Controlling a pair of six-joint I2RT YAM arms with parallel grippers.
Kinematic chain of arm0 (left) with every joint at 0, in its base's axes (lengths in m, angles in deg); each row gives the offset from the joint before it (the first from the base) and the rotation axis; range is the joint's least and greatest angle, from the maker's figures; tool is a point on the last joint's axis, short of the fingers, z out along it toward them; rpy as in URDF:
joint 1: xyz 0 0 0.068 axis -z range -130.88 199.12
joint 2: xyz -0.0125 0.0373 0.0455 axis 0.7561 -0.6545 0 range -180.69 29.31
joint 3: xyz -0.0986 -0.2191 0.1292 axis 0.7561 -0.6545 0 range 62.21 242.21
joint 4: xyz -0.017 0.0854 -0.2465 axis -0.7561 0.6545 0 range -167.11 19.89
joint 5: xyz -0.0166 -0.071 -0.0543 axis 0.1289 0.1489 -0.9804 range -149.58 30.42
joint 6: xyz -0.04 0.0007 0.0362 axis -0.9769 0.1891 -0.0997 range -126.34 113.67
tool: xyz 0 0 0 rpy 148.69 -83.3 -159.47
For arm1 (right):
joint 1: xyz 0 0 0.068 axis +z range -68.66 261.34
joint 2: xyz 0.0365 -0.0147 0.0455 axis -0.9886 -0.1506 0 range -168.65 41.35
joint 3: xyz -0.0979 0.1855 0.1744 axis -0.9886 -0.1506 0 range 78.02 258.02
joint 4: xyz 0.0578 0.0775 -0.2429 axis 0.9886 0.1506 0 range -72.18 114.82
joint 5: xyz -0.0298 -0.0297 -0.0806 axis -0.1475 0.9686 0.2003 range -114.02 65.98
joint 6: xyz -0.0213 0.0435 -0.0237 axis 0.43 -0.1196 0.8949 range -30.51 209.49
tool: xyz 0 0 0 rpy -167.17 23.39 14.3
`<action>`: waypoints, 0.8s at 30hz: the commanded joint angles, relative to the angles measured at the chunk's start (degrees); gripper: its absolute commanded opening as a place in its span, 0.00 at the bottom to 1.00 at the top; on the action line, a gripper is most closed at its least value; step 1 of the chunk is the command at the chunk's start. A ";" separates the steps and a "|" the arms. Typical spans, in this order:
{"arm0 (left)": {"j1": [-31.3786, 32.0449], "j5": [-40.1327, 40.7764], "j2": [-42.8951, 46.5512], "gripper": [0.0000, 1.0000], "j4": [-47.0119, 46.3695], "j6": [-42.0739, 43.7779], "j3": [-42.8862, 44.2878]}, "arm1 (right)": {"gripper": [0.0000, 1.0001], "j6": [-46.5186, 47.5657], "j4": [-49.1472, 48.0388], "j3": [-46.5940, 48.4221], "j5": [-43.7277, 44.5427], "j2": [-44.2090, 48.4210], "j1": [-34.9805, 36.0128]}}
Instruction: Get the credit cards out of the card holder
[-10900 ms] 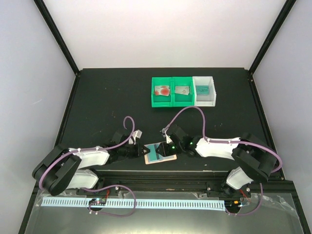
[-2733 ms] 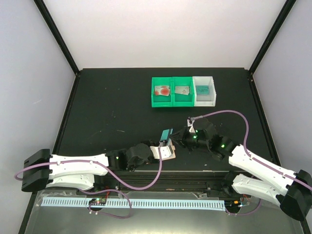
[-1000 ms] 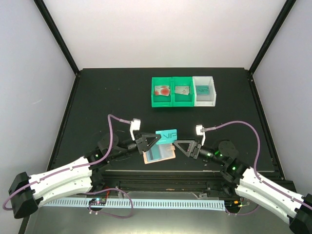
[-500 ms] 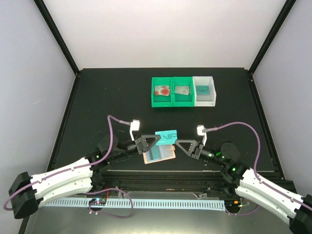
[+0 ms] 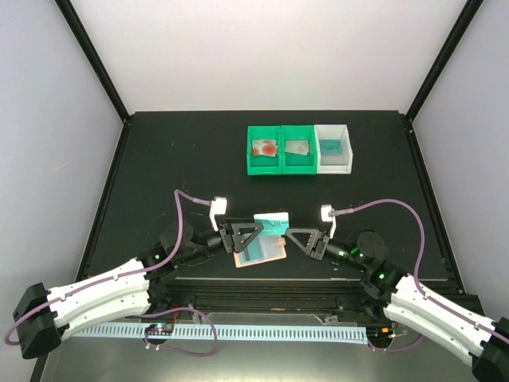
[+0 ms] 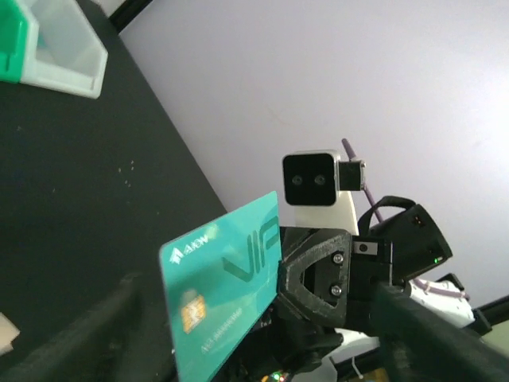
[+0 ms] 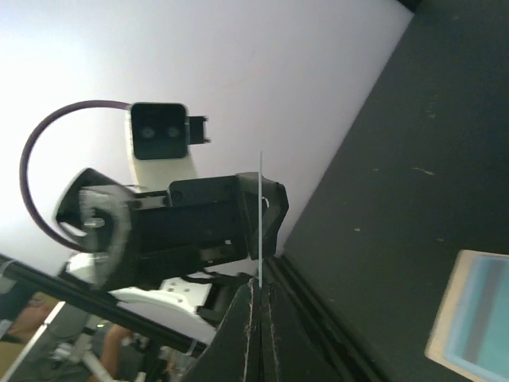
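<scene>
A teal credit card [image 5: 271,222] hangs above the table between both grippers. My right gripper [image 5: 293,236] is shut on its right edge. In the right wrist view the card [image 7: 260,215] shows edge-on, rising from the closed fingertips [image 7: 253,298]. My left gripper [image 5: 253,231] stands open around the card's other end. In the left wrist view the card [image 6: 223,294] sits between the spread, blurred fingers [image 6: 429,334] without touching them. The peach-orange card holder [image 5: 260,252] lies open on the table below, its pale blue panel up, and shows at the right wrist view's lower right corner [image 7: 473,318].
Three bins stand in a row at the back. The left green bin [image 5: 253,163] holds a red-blotched card [image 5: 263,147]. The middle green bin [image 5: 297,165] holds a silver-grey card [image 5: 297,147], and the white bin [image 5: 334,165] a teal one [image 5: 332,145]. The table's near edge lies just in front of the holder.
My right gripper closed onto the teal card's right edge, then my left gripper opened and let go of it. The card has hardly moved.
</scene>
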 commanded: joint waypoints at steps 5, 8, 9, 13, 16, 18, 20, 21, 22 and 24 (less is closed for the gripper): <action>-0.18 3.42 0.16 0.99 9.09 7.02 1.67 | 0.01 11.67 15.91 9.62 8.53 -1.35 -0.11; -0.18 4.91 -0.77 0.99 12.64 9.46 1.76 | 0.01 16.01 20.86 14.60 12.23 -4.50 -0.34; -0.18 5.33 -1.15 0.99 13.90 9.93 2.00 | 0.01 17.08 21.72 15.91 12.92 -5.84 -0.45; -0.18 4.78 -2.13 0.99 17.57 13.51 3.04 | 0.01 19.62 22.00 19.22 13.56 -10.98 -1.73; -0.18 4.47 -2.19 0.99 19.52 15.37 3.19 | 0.01 21.64 22.50 20.85 12.95 -14.28 -4.85; -0.18 5.20 -2.31 0.99 21.29 15.98 3.13 | 0.01 22.56 22.05 21.41 10.62 -16.15 -8.66; -0.18 5.53 -2.40 0.99 22.57 16.88 3.17 | 0.01 23.66 22.05 22.09 7.91 -18.58 -14.29; -0.18 5.42 -2.33 0.99 23.07 17.21 3.10 | 0.01 24.21 21.86 22.48 6.06 -19.64 -17.24; -0.18 5.31 -2.28 0.99 23.42 17.50 3.09 | 0.01 25.30 21.76 23.03 4.65 -20.79 -19.72; -0.18 4.95 -2.11 0.99 23.83 18.08 3.02 | 0.01 27.79 23.74 25.13 3.07 -23.53 -24.46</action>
